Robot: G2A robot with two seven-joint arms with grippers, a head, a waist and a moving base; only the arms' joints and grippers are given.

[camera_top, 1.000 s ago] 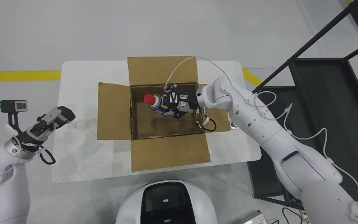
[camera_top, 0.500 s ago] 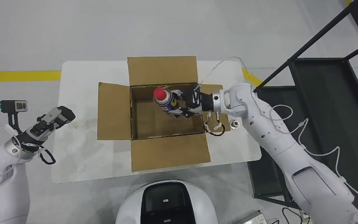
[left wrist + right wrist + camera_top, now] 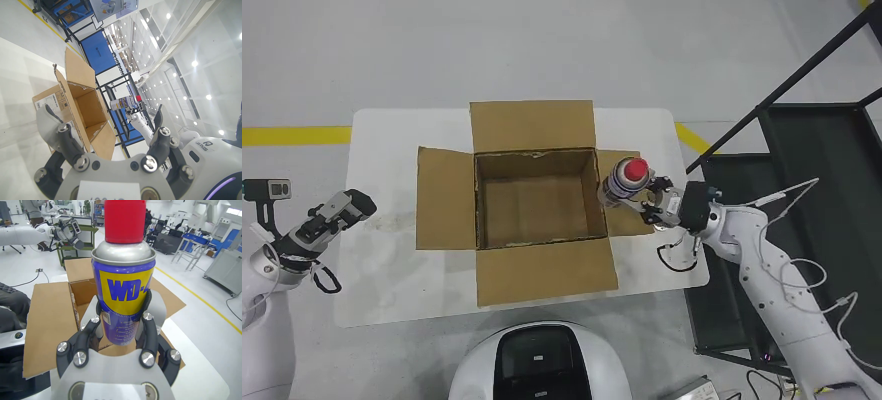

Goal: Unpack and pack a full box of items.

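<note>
My right fingers (image 3: 158, 311) are pinching the tall blue-and-yellow spray can with the red cap (image 3: 122, 285) around the middle of its body. It is upright and off the surface, over the right-hand flap of the open brown cardboard box (image 3: 446, 198), towards the right edge of the white bench (image 3: 382, 150). My left fingers (image 3: 48, 121) are spread around nothing, off the bench's left edge.

The worry is that grip: the can sticks out both above and below the fingers, so a quick swing could tip it or let it slide. Setting it down on the springy flap would likely topple it, and the right edge is near enough for a roll-off.

The can's base shows below my fingers, and my arm covers part of the bare strip beside the flap.
</note>
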